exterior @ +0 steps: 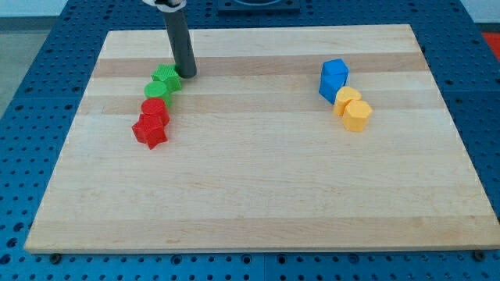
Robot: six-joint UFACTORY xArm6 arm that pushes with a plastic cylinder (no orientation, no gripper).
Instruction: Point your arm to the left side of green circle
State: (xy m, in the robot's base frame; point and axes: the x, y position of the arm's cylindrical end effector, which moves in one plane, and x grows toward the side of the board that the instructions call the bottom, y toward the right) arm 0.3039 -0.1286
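— At the board's eleven o'clock: stood my tip (187,75), a bare rod, nothing to clench or release, grasping nothing. Touched the green blocks? Could not tell; just beside them at least.

— And the task's thing?

— Green circle (155,90), likely the lower of two green pieces, pressed against a green star-like block (166,76). Lay at roughly eight o'clock from my tip, with the star-like piece between.

— So wrong side?

— Judged so. Sat at the pair's two to three o'clock; wanted the spot at nine o'clock of the circle. Called for a detour around the cluster, probably over its twelve o'clock side, to avoid shoving anything.

— Neighbours?

— Two red blocks (151,122) stacked close at the circle's six o'clock. Well apart, toward three o'clock: two blue blocks (333,77) touching two yellow blocks (352,108).

— Containers?

— None seen, only the wooden board (258,195).
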